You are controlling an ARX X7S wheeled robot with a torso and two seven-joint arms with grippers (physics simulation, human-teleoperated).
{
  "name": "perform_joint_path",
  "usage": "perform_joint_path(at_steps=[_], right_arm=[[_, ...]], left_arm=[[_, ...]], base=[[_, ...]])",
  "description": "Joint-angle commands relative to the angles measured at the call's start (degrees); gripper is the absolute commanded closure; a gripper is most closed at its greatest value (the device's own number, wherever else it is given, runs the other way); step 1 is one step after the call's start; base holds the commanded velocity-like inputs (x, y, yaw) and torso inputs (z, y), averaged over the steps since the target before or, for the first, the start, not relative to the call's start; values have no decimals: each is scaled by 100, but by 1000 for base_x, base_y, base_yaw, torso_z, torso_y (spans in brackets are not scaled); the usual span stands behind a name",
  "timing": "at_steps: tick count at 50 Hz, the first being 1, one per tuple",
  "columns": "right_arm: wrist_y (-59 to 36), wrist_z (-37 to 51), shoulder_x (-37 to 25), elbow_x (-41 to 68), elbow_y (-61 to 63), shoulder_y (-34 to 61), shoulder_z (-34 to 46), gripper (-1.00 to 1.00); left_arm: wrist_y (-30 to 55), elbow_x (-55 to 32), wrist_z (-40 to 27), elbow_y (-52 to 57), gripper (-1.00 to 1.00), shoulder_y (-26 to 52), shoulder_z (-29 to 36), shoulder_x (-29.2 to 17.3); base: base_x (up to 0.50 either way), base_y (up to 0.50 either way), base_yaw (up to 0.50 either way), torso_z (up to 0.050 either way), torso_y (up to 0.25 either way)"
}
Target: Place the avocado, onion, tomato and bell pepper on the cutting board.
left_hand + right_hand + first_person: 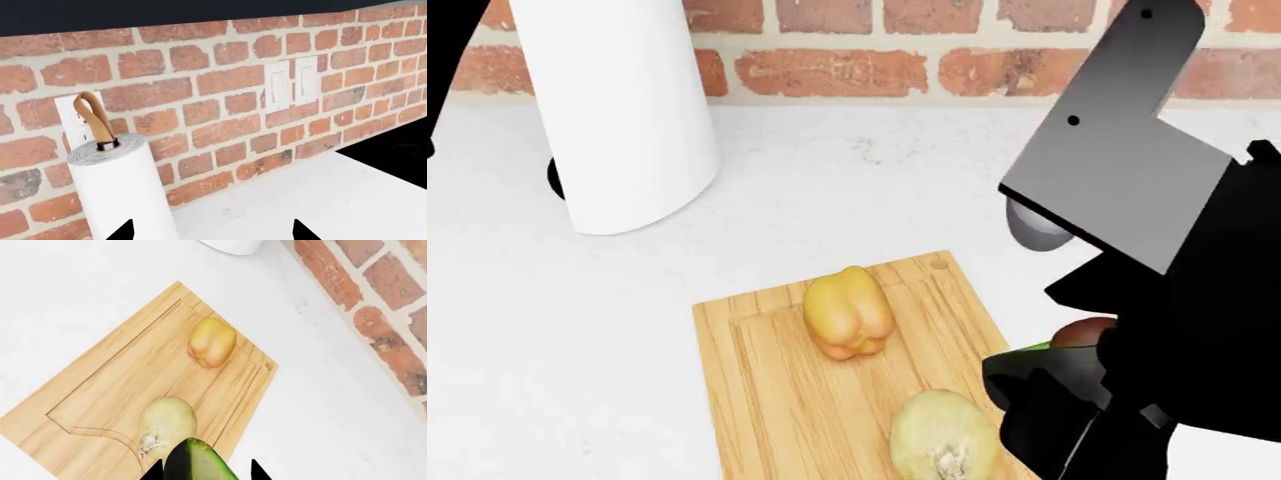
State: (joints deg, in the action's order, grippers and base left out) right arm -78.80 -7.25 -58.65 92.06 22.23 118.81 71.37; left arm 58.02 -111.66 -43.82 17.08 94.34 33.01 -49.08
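In front of me a red brick wall (200,100) stands behind the white counter (827,180). On the wall at 12 o'clock are two white switches (291,82), and an outlet (73,117) at 10 o'clock.

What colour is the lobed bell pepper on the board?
Yellow-orange bell pepper; head view shows it best.

The right arm (1174,300) is matte black, with a flat grey angular plate (1114,150) bearing two small dark screws and a rounded grey knob behind the black pointed fingers (257,471).
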Motion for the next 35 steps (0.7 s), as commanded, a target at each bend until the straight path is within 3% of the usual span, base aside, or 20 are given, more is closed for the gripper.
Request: perform_joint_path(at_steps=[1, 19, 35], right_arm=[[220, 50, -42, -80, 119, -258, 52, 100], [470, 78, 32, -169, 142, -537, 106, 100], [641, -536, 484, -894, -266, -447, 162, 100]], left_arm=[[24, -17, -15, -3, -100, 58, 10, -25], [37, 21, 4, 1, -100, 107, 25, -27], [1, 18, -9, 28, -100, 51, 32, -59]], base=[[0, 0, 0, 0, 0], [0, 0, 0, 1, 0], [0, 0, 0, 0, 0]])
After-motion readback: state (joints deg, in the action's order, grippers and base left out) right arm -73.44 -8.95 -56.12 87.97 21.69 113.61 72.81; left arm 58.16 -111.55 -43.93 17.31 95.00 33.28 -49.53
